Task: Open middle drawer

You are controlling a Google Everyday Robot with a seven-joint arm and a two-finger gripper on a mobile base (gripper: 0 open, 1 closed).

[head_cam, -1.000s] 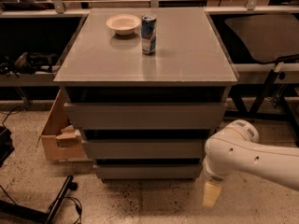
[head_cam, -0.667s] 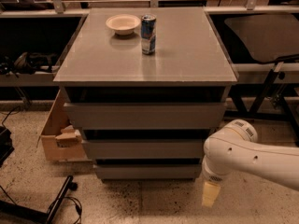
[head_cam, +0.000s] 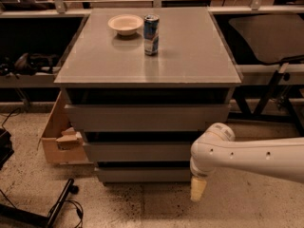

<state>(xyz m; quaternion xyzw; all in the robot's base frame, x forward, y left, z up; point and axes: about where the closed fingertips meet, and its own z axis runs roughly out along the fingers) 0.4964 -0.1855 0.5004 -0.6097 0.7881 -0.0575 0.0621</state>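
The grey cabinet has three stacked handleless drawer fronts. The middle drawer [head_cam: 137,152] is the medium-width front between the wide top front [head_cam: 142,118] and the narrow bottom front [head_cam: 142,175]. It looks pushed in. My gripper [head_cam: 197,190] hangs cream-coloured and pointing down from the white arm [head_cam: 256,158]. It is at the cabinet's lower right corner, below the middle drawer's right end and level with the bottom front. It holds nothing that I can see.
A white bowl [head_cam: 125,24] and a blue can [head_cam: 151,34] stand on the cabinet top [head_cam: 190,56]. A cardboard box [head_cam: 59,139] sits on the floor at the left. A black bar [head_cam: 59,205] lies at the lower left. Table frames stand on both sides.
The arm and gripper have shifted a little to the left, closer to the cabinet's right corner. The drawers have not moved.
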